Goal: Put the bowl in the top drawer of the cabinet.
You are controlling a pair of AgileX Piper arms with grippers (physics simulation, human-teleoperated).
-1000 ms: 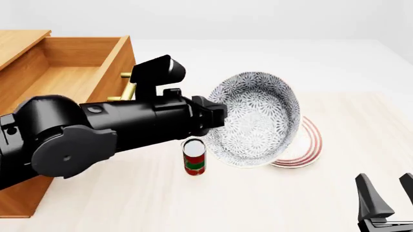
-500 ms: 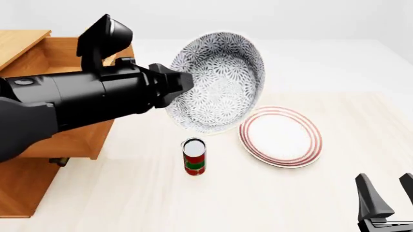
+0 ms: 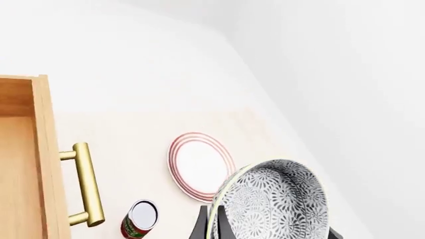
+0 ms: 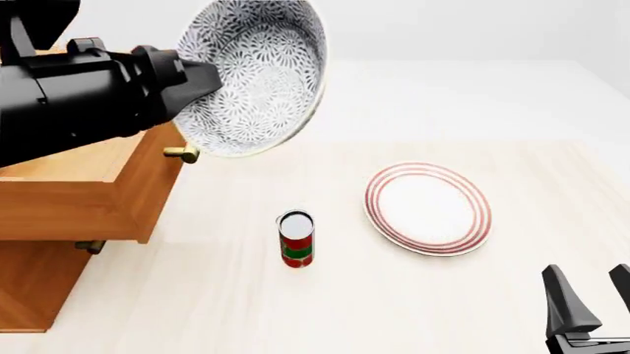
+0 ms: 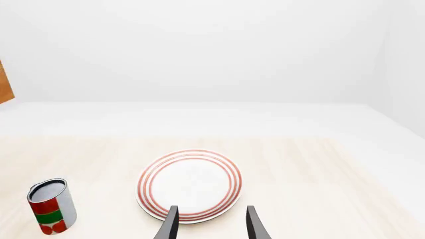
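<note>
Front view shows the left gripper [image 4: 192, 77] pinching the tilted bowl [image 4: 258, 74] by its rim, so it could slip onto the table short of the drawer [image 4: 94, 195].

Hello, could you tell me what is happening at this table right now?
The left gripper holds the round deep white bowl with grey-blue floral speckle by its rim, tilted on edge, in the air beside the pulled-out light-brown wooden top drawer of the cabinet. The bowl is not in the drawer yet. The flat white plate with red rings and a small red and green can sit on the table. The right gripper is open and idle.
</note>
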